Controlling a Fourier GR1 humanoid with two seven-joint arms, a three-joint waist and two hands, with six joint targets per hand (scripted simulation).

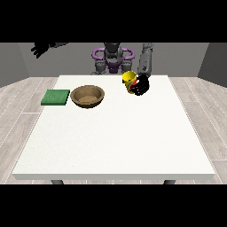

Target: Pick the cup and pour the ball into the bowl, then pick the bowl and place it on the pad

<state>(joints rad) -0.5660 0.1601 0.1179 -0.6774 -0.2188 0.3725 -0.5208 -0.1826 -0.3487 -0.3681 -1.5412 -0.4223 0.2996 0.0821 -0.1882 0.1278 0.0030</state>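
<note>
A yellow cup [128,78] is held above the table's far side, right of centre, with the hand at the view's right [142,85] curled round it. The cup looks tilted, and something red shows at its lower edge by the fingers. The ball is not visible. A brown wooden bowl [88,96] rests on the table to the left of the cup. Left of the bowl lies a flat green pad [56,97]. The hand at the view's left [40,48] is raised high, off beyond the table's far left corner, with fingers spread.
The white table [115,142] stretches wide toward the camera in front of the bowl and pad. The robot's torso [112,57] stands behind the far edge.
</note>
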